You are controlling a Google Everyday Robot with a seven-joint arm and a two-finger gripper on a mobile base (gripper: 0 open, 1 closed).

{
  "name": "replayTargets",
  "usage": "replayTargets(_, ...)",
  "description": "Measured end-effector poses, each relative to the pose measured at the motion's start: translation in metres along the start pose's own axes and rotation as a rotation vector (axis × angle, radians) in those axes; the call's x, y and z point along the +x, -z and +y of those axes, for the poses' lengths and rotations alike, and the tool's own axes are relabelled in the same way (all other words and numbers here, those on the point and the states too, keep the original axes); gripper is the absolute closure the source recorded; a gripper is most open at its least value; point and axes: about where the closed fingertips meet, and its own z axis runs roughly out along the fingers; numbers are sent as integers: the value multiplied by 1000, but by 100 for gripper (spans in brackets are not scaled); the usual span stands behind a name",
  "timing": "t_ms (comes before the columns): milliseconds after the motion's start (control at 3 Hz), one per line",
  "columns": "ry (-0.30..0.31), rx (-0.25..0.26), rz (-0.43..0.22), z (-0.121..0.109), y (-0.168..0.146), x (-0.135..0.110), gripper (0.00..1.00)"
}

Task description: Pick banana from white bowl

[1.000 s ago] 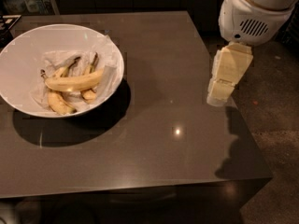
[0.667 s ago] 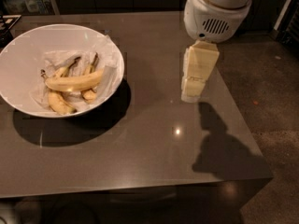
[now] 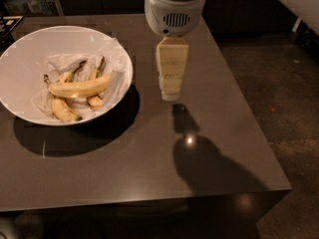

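Gripper (image 3: 171, 86) hangs at upper centre of frame over the dark table (image 3: 149, 178), just right of the white bowl (image 3: 22, 63). Whether it is apart or together cannot be told. Banana (image 3: 77, 88) lies in the bowl, upper left, across shorter bananas (image 3: 62, 111) on crumpled paper (image 3: 62, 61).

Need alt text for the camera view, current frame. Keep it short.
The robot's gripper hangs above a dark table, just right of a white bowl in the picture and apart from it. In the bowl, on crumpled white paper, the long pale banana lies across smaller bananas.
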Motion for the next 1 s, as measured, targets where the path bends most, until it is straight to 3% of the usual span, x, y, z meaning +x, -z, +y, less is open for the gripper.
replayTargets(333,-1,16,-9,-2,3,-2,0)
replayTargets(667,21,9,-44,-21,-16,-31,0)
replayTargets(1000,70,-45,-57,-37,-44,-61,0)
